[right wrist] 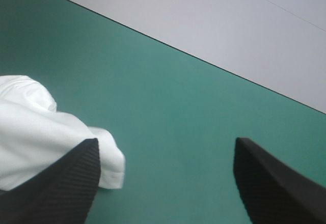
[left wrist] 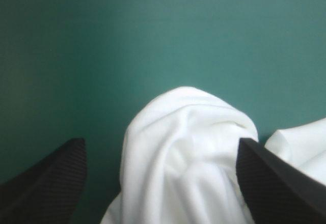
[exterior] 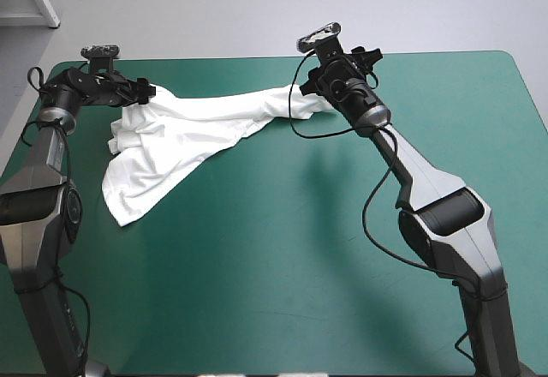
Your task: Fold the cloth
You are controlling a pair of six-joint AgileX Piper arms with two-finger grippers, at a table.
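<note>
Both open, left end effector astride a fold, right end effector empty; T-shirt, 11 o'clock on the counter, I judge limp and light, so I'd pinch its hem.

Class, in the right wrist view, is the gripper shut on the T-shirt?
No: the right gripper is open, with bare cover between its fingers and the T-shirt beside one finger.

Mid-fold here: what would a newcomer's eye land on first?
The white T-shirt sprawls rumpled across the far left of the teal-green table, a narrow band reaching the right tool. Both tools stand open: a hump of cloth sits between the left tool's fingers, while the right tool's gap shows only bare cover, cloth beside one finger.
</note>
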